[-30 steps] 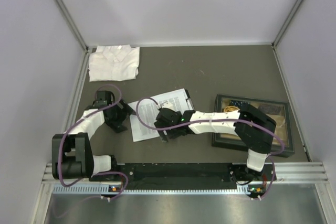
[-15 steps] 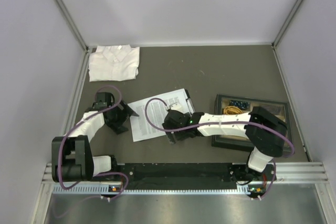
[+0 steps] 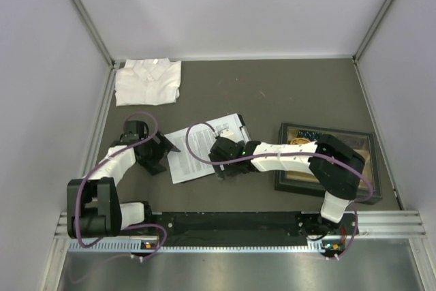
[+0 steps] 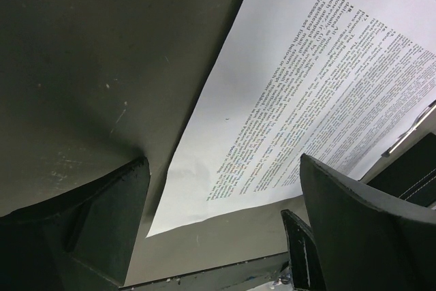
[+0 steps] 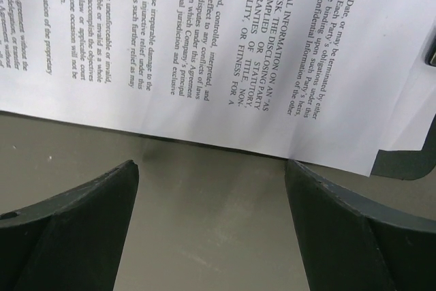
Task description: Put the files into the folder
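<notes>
- Top view: one stack of files (image 3: 178,161) is seen lying flat at the table's middle, on the folder (image 3: 244,129); only a dark sliver of the folder shows at the far right corner.
- One left gripper (image 3: 162,156) is at the stack's left edge and one right gripper (image 3: 219,170) over its near edge.
- One folded shirt (image 3: 148,81) and one tray (image 3: 373,161) are noted, well apart.
- Left wrist view: fingers (image 4: 102,223) are spread and nothing is grasped. A paper corner lies between them. Sheet count cannot be told. One silver clip (image 4: 409,131) is noted.
- Right wrist view: fingers (image 5: 354,223) are spread wide and empty above bare table just beside the paper's edge.
</notes>
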Robot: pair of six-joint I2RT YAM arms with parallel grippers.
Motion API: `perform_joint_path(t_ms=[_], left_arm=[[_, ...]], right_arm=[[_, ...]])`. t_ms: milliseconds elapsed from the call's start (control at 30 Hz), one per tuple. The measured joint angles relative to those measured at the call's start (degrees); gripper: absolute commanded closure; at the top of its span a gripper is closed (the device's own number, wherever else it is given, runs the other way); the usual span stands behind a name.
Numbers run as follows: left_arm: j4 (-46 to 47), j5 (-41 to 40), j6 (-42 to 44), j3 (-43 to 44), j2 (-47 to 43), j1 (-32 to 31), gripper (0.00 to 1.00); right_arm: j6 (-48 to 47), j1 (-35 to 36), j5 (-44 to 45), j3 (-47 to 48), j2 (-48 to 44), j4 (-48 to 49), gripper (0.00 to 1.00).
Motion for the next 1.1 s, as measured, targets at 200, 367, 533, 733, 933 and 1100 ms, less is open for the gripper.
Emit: perform_joint_path(t_ms=[200, 367, 533, 733, 933, 1100], left_arm=[[0.00, 0.00, 0.02, 0.00, 0.00, 0.00, 0.04], [0.07, 0.02, 0.04, 0.00, 0.15, 0.00, 0.04], [0.07, 0.44, 0.04, 0.39, 0.85, 0.00, 0.04], [0.11, 0.98, 0.04, 0.70, 1.33, 0.00, 0.04], [-0.33, 1.27, 0.61, 0.85, 1.29, 0.00, 0.03], [-5.92, -2.25, 2.67, 3.19, -1.38, 0.00, 0.02]], right_arm=[[-1.07, -0.50, 0.74, 2.49, 0.50, -0.79, 0.12], [-1.20, -0.52, 0.55, 2.71, -0.57, -1.88, 0.11], [-1.86, -2.08, -0.37, 2.64, -5.05, -3.30, 0.10], [-4.44, -14.73, -5.73, 2.64, -8.87, -1.90, 0.10], [-6.99, -27.02, -10.86, 4.00, -4.31, -0.90, 0.11], [-7.32, -28.44, -15.56, 5.70, 1.57, 0.28, 0.12]])
